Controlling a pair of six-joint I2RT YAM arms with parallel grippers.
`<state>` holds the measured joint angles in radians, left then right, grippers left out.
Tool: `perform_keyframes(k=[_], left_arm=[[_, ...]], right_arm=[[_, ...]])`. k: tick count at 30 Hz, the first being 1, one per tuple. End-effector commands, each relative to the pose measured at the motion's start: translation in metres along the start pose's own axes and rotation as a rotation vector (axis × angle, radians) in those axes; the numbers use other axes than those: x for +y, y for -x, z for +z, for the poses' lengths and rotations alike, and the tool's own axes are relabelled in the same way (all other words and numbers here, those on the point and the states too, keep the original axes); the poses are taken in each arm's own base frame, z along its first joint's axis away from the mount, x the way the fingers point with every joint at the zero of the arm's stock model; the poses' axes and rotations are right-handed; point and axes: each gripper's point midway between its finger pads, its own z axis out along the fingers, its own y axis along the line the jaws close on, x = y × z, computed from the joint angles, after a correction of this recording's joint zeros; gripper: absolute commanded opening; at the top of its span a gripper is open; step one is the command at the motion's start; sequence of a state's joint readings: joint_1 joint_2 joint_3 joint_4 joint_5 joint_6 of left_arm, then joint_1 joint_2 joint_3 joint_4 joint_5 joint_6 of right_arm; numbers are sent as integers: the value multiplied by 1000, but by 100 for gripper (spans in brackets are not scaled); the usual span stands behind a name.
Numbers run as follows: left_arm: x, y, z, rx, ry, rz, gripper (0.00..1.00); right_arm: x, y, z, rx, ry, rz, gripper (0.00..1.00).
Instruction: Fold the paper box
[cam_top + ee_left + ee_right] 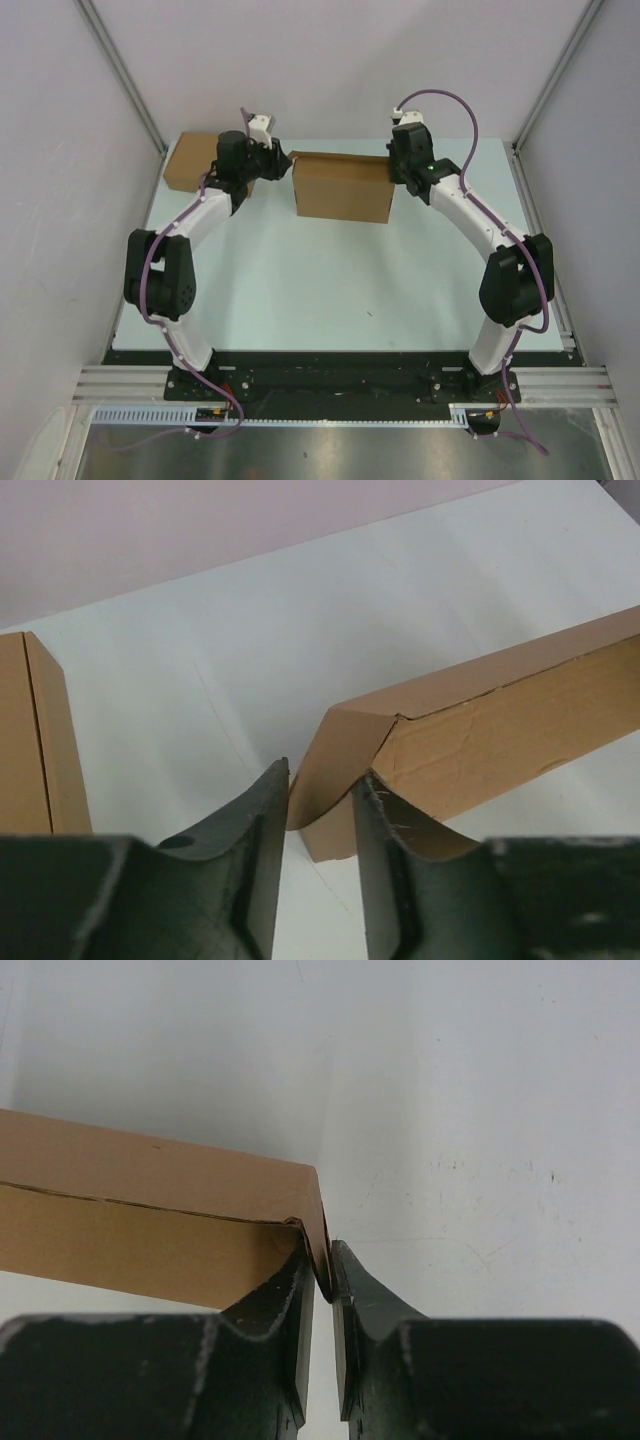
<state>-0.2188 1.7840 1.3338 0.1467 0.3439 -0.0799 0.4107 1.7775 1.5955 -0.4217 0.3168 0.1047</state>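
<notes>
Closest, the right gripper [322, 1250] at three o'clock pinches the paper box [342, 188] by its end wall, jaws narrow. At nine the left gripper [322, 780] straddles its curled flap; gripped or not, I cannot tell. The paper box lies on the table [300, 270] toward twelve, with a second cardboard box [188, 160] at ten.

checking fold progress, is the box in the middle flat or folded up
Folded up: the box stands with raised walls. One end flap curls loose between the left fingers; the right fingers pinch the other end.
</notes>
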Motion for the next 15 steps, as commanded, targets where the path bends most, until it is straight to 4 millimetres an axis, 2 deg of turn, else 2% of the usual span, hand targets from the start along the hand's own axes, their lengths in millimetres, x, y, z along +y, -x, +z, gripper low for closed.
perform_keyframes(k=[1, 2, 6, 15], left_arm=[[-8, 30, 1, -58, -19, 18, 32], [-10, 32, 0, -64, -28, 18, 26], [-17, 37, -3, -68, -48, 7, 13], [-36, 49, -14, -90, -83, -66, 8]], right_arm=[[3, 21, -2, -46, 7, 25, 17], [4, 21, -2, -44, 8, 24, 16], [6, 22, -4, -44, 12, 26, 13], [14, 24, -8, -42, 26, 50, 9]])
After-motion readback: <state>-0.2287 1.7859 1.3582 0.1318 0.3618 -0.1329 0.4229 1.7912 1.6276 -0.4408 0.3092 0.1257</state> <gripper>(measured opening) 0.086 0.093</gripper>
